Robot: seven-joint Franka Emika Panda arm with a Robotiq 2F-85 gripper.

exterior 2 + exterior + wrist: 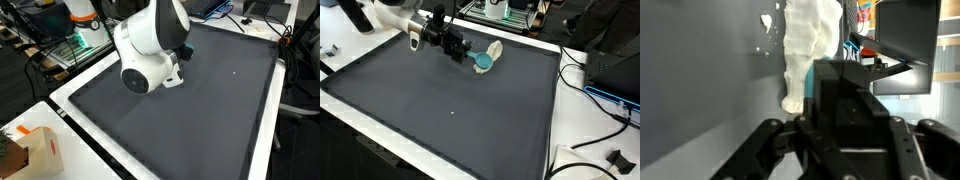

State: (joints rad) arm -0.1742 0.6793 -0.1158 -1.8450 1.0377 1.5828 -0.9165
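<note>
- A lab bench with cables and electronics surrounds a white-rimmed table. A dark grey mat covers nearly all of the table.
- The mat looks matte and slightly grainy, flat from edge to edge, with a few pale specks.
- Two objects are close to the far edge of the table, about midway along it in an exterior view.
- They are separate things: a smooth, rounded teal scoop and a cream-white piece. In the wrist view the white piece looks lumpy and soft, like foam or cloth.
- The gripper sits low at the teal scoop's handle, touching it. It is clamped on the scoop.
- The arm blocks the contact in an exterior view, where a cardboard box stands off a near corner.
- My judgement is that the teal scoop is the firmer hold. The white piece would likely squash or slip; the gripper already holds the scoop by its handle.
</note>
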